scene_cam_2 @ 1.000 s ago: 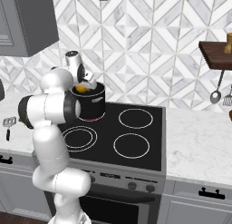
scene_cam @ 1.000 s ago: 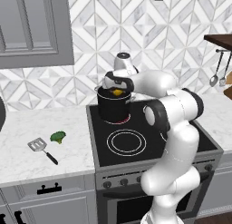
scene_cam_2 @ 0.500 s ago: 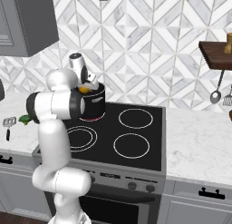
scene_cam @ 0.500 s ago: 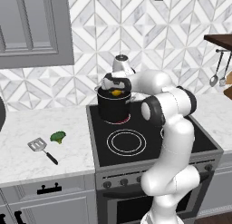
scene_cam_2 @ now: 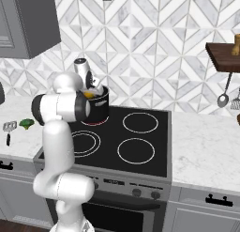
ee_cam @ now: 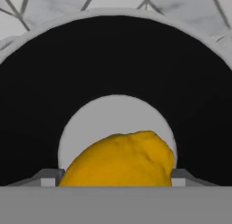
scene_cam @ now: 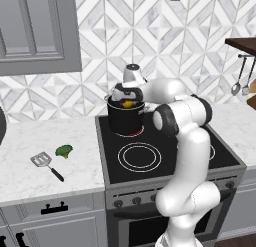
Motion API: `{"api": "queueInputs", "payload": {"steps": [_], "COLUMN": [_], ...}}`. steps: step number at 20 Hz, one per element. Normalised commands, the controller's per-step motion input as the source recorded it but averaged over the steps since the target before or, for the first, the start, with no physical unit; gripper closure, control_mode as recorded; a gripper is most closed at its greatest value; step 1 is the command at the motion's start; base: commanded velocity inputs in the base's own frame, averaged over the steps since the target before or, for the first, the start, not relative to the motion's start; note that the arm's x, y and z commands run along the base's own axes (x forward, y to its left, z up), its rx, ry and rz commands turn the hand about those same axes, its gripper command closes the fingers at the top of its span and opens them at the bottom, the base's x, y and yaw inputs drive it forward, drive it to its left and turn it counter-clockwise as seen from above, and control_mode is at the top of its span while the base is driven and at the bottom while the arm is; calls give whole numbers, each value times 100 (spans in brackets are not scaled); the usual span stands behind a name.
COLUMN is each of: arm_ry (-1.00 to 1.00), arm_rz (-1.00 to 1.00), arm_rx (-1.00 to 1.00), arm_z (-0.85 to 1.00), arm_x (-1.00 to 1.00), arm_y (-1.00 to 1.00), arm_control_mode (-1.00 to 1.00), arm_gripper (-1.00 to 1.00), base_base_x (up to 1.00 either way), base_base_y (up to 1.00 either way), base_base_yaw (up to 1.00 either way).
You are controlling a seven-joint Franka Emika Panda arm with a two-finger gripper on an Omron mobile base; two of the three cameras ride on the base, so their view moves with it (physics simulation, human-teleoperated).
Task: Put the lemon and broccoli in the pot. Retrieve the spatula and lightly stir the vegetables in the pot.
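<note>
Nearest on the marble counter [scene_cam: 30, 186] left of the stove, spatula [scene_cam: 45, 164] lies flat, slotted blade to the far left, black handle running toward the front edge; also seen at the left edge of the right base view [scene_cam_2: 8, 130]. Broccoli [scene_cam: 63, 151] sits just beside the blade, a bit farther back, apart from it; small green lump in the right base view [scene_cam_2: 26, 123]. Black cooktop [scene_cam: 170, 156] with ring burners, front ones bare. Pot [scene_cam: 126, 117] stands upright on the rear left burner, silvery rim up [scene_cam_2: 99, 109]. Gripper [scene_cam: 127, 97] hangs over the pot mouth, pointing down into it [scene_cam_2: 92, 91]. Lemon [scene_cam: 128, 104] at rim level under the hand [scene_cam_2: 88, 94]. Hand view looks straight down into the pot [ee_cam: 41, 105], dark wall around a pale bottom, lemon [ee_cam: 120, 159] sitting between the two fingertips [ee_cam: 47, 177], fingers narrow and closed on the fruit. Behind, patterned tile backsplash [scene_cam: 150, 41], utensils [scene_cam_2: 225, 92] hanging under a wooden shelf at far right
</note>
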Motion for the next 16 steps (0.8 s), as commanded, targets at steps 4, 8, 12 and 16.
{"api": "queueInputs", "payload": {"steps": [4, 8, 12, 16], "arm_ry": [0, 0, 0, 0], "arm_rz": [0, 0, 0, 0], "arm_rx": [0, 0, 0, 0], "arm_z": [-25, -20, -20, -26], "arm_x": [11, 13, 15, 3], "arm_y": [0, 0, 0, 0], "arm_control_mode": [-100, -100, -100, -100], "arm_gripper": [100, 100, 100, 100], "base_base_x": [0, 0, 0, 0], "base_base_y": [0, 0, 0, 0], "base_base_yaw": [0, 0, 0, 0]}}
